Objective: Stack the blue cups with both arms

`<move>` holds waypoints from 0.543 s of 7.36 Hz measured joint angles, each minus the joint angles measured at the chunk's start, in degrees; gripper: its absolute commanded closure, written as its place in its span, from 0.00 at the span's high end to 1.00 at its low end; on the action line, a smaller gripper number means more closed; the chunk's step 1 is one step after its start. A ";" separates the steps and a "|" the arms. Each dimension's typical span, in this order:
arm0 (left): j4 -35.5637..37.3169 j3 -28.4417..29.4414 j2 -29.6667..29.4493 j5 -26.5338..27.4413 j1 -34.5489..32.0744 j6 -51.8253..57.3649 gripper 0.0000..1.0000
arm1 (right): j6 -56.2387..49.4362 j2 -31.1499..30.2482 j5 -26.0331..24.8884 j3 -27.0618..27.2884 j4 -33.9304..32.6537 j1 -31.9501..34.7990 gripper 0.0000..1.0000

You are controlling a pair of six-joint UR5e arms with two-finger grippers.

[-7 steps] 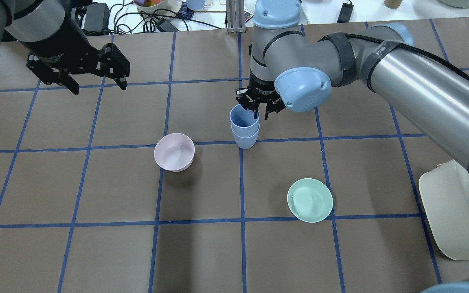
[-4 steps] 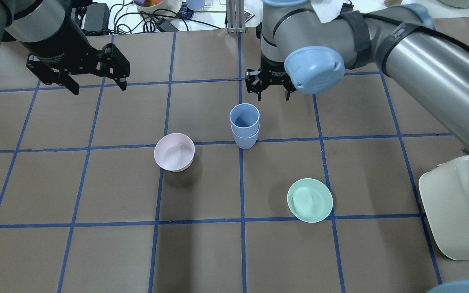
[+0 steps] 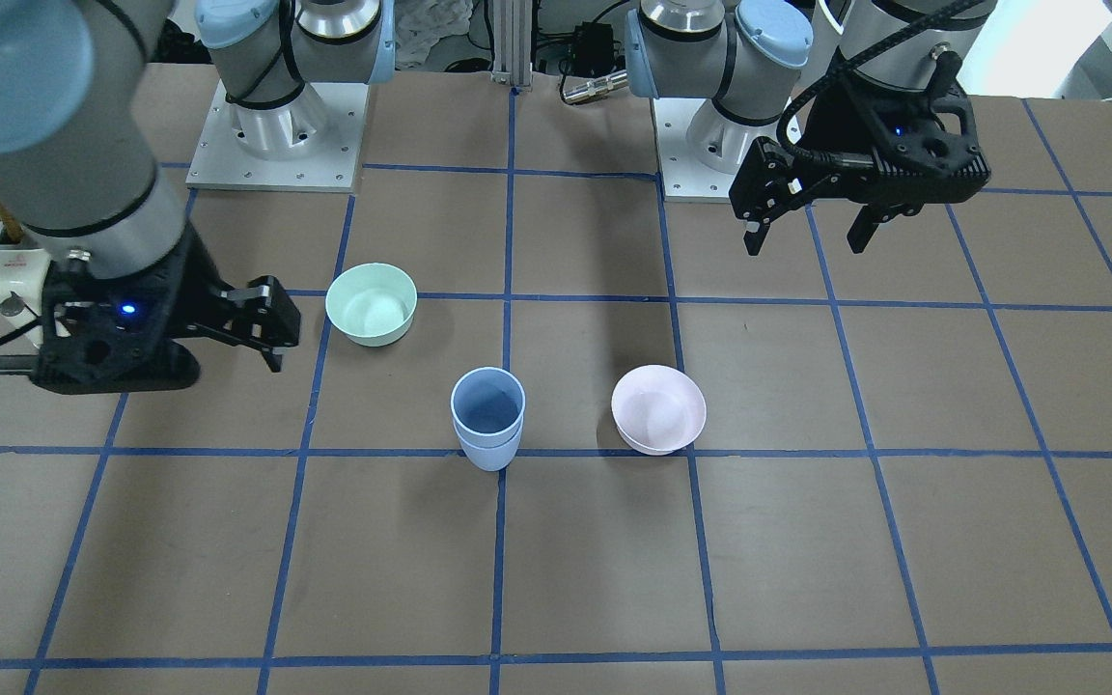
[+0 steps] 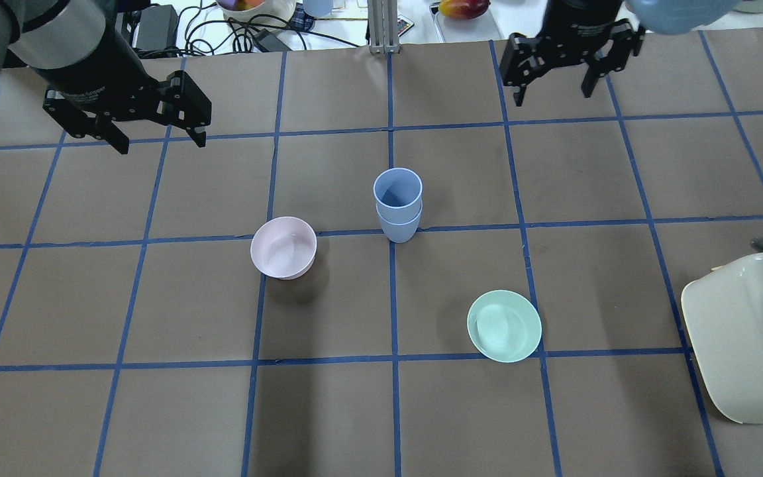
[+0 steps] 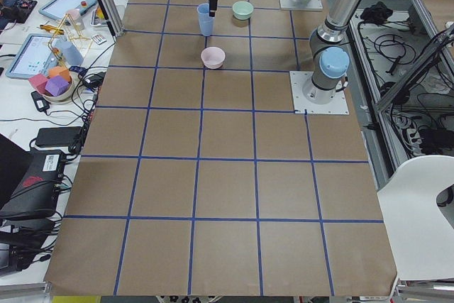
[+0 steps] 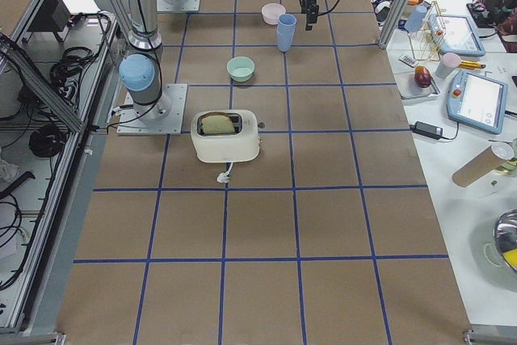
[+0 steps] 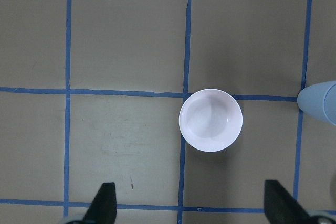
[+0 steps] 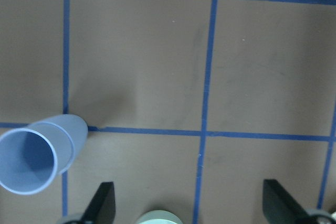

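Observation:
The two blue cups (image 4: 397, 205) stand nested, one inside the other, upright at the table's middle; they also show in the front view (image 3: 487, 417) and in the right wrist view (image 8: 37, 158). My right gripper (image 4: 552, 96) is open and empty, high over the table's far side, well away from the stack; it also shows in the front view (image 3: 266, 328). My left gripper (image 4: 161, 140) is open and empty, hovering at the far left, above and beyond the pink bowl; it also shows in the front view (image 3: 804, 241).
A pale pink bowl (image 4: 283, 247) sits left of the stack and shows below the left wrist (image 7: 210, 120). A mint-green bowl (image 4: 504, 325) sits near right of the stack. A cream toaster (image 4: 746, 338) stands at the right edge. Cables and clutter lie beyond the far edge.
My right gripper has left the top cup's rim, risen and swung away to the far right. The nested cups stay put. The left arm has not moved.

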 measured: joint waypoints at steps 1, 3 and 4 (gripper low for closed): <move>0.00 -0.03 0.00 0.02 0.00 0.00 1.00 | -2.46 -3.38 0.10 2.54 -0.28 -1.84 1.00; 0.00 -0.07 0.00 0.08 -0.05 -0.01 1.00 | -1.96 -7.38 0.67 5.46 -1.99 -1.93 1.00; 0.00 -0.08 0.00 0.08 -0.07 -0.01 1.00 | -0.94 -7.88 0.65 5.93 -2.42 -0.93 1.00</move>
